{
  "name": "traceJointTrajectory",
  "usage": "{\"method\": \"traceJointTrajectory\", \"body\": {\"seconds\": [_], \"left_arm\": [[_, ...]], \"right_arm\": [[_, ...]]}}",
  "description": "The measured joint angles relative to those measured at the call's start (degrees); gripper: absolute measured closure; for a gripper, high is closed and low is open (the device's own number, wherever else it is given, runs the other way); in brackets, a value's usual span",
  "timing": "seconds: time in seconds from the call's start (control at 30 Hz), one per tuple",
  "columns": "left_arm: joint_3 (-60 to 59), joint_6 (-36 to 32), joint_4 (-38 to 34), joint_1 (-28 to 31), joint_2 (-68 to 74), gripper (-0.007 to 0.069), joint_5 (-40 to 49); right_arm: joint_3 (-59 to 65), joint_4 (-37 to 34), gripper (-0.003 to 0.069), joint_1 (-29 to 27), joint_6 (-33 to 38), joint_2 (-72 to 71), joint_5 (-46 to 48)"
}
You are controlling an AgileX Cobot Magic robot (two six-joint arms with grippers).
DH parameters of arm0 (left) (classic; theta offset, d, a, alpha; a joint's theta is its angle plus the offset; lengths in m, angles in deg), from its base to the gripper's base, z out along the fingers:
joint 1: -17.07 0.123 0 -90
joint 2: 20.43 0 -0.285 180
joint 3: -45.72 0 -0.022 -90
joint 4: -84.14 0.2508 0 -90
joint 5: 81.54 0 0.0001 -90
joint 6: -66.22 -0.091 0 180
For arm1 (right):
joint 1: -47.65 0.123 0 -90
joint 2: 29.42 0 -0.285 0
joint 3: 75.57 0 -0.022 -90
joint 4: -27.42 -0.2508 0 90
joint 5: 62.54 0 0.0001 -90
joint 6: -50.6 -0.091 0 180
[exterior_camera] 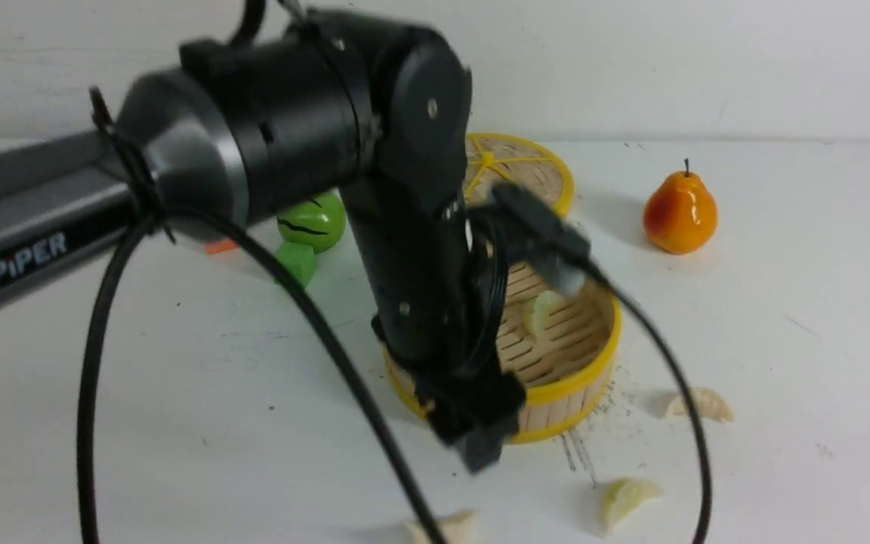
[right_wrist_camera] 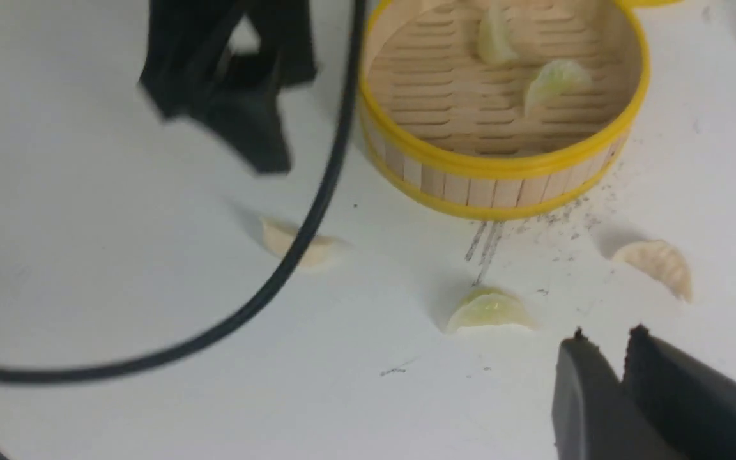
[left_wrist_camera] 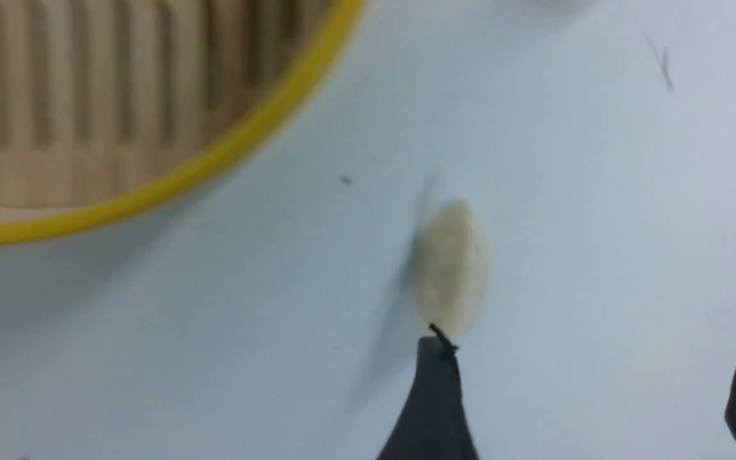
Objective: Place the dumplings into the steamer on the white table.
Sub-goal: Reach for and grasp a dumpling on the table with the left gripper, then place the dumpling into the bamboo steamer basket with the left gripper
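Note:
The steamer (exterior_camera: pixel 565 381) stands mid-table with two dumplings (right_wrist_camera: pixel 553 80) on its slatted floor. Three more lie on the white table (exterior_camera: pixel 178 393) in front of it: a cream dumpling (right_wrist_camera: pixel 304 246), a greenish one (right_wrist_camera: pixel 489 310) and another cream one (right_wrist_camera: pixel 659 265). My left gripper (left_wrist_camera: pixel 595 345) hangs open and empty by the steamer's front-left rim. Its fingertips (left_wrist_camera: pixel 435 358) are still well above the cream dumpling (left_wrist_camera: pixel 451 268). My right gripper (right_wrist_camera: pixel 607 335) is partly open and empty, low over the table near the greenish dumpling.
The woven lid (exterior_camera: pixel 526 170) lies behind the steamer. An orange pear (exterior_camera: pixel 680 211) stands at the back right. Two green toys (exterior_camera: pixel 313 223) sit at the back left. The left arm's black cable (exterior_camera: pixel 314 317) loops over the table.

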Motion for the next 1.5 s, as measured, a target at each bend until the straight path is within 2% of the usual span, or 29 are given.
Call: {"method": "traceJointTrajectory", "body": {"seconds": [0.17,0.33,0.5,0.6,0.73,0.77,0.83,0.97,1.23,1.5], "left_arm": [[-8.9,-6.7,-1.0,-0.3,2.1,0.0066,-8.7],[-9.9,-7.2,-0.6,-0.2,6.2,0.0066,-14.2],[-9.9,-6.6,-0.4,-0.2,10.7,0.0081,-15.2],[-9.8,-2.8,-0.1,-0.2,10.8,0.015,-15.5],[-8.4,1.4,1.6,-0.2,11.2,0.0376,-12.7],[-7.4,2.3,1.9,-0.2,11.2,0.0396,-11.3],[-5.7,3.3,2.4,-0.2,11.2,0.0397,-9.1],[5.2,9.8,4.2,0.6,10.0,0.0394,-4.8],[23.1,28.8,3.8,7.0,14.2,0.0394,-8.2],[24.5,33.4,7.2,8.7,23.3,0.0394,-10.4]], "right_arm": [[0.0,1.8,0.0564,0.0,-0.2,-3.5,0.3],[1.3,1.9,0.0562,0.0,-0.2,-3.8,0.1],[3.8,2.0,0.0562,0.0,-0.2,-3.8,-1.0],[4.8,2.0,0.0558,0.0,-0.2,-3.8,-1.7],[5.4,2.0,0.0554,0.0,-0.2,-3.8,-3.0],[5.4,2.0,0.0554,0.0,-0.2,-3.8,-3.2],[5.4,2.0,0.0554,0.0,-0.2,-3.8,-3.4],[5.7,2.0,0.0554,0.0,-0.2,-3.8,-4.6],[5.7,2.0,0.0553,0.0,-0.2,-3.8,-5.6],[5.7,2.0,0.0547,0.0,-0.7,-3.8,-5.6]]}}
